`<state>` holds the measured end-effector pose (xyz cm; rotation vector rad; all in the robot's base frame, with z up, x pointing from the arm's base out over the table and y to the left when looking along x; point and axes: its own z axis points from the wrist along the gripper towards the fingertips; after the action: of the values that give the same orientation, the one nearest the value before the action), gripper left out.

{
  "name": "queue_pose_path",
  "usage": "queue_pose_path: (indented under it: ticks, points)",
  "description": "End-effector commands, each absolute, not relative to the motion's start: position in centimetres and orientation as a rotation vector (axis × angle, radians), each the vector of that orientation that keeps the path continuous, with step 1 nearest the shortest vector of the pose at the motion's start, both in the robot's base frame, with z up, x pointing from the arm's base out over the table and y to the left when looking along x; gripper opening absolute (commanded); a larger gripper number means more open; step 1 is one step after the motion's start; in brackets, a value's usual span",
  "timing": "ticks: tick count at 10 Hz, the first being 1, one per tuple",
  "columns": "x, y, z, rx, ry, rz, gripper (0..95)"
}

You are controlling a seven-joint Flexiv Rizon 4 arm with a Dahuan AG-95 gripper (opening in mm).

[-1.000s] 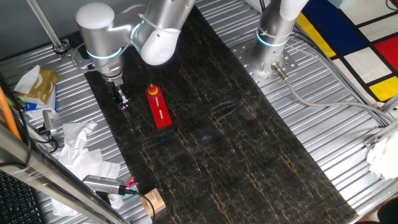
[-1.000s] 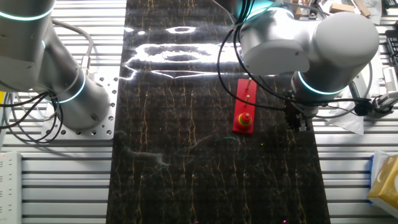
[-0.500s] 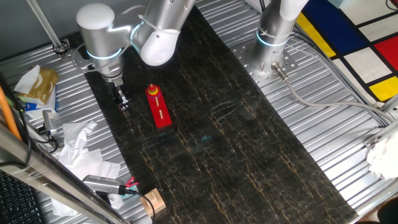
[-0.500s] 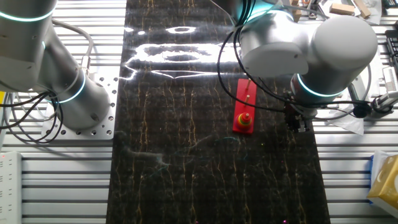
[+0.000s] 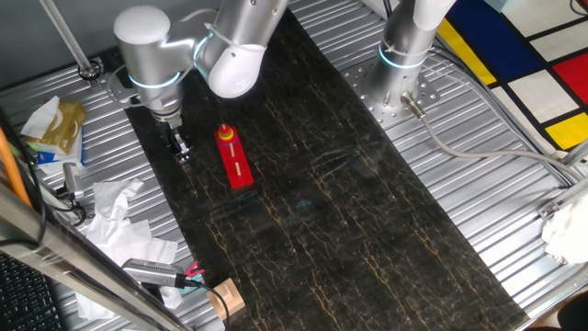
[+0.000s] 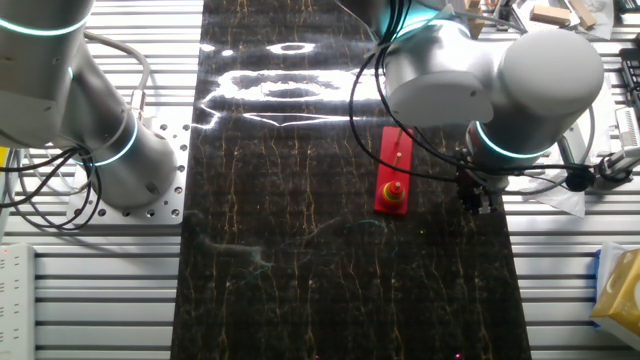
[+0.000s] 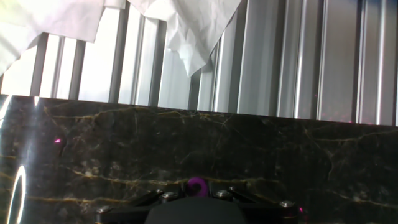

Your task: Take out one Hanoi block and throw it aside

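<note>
The red Hanoi base (image 5: 237, 164) lies on the dark marble-patterned mat, with a small stack of blocks (image 5: 224, 136) on its far peg. It also shows in the other fixed view (image 6: 393, 165), with the stack (image 6: 395, 188) at its near end. My gripper (image 5: 182, 153) hangs low over the mat's edge, to the side of the base and apart from it; the other fixed view shows the gripper (image 6: 481, 200) too. In the hand view a small purple ring block (image 7: 197, 185) sits between my fingers, which are shut on it.
Crumpled white paper (image 5: 115, 216) lies on the ribbed metal table just beyond the mat's edge, and shows at the top of the hand view (image 7: 186, 25). A second robot arm's base (image 5: 404, 55) stands at the far side. A tissue box (image 6: 620, 290) sits at one corner.
</note>
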<state>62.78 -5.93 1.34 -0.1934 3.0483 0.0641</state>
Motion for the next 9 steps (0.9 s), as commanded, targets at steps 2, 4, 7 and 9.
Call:
queue_pose_path:
  ticks: [2,4,7,9]
  points:
    - [62.8,-5.9,1.3,-0.204,3.044,0.100,38.0]
    - [62.8,-5.9,1.3,-0.216,3.041,0.101,38.0]
    - [62.6,-5.5,3.5,-0.289,3.058,-0.033,38.0]
    - [62.4,-5.2,4.7,-0.318,3.060,-0.072,19.0]
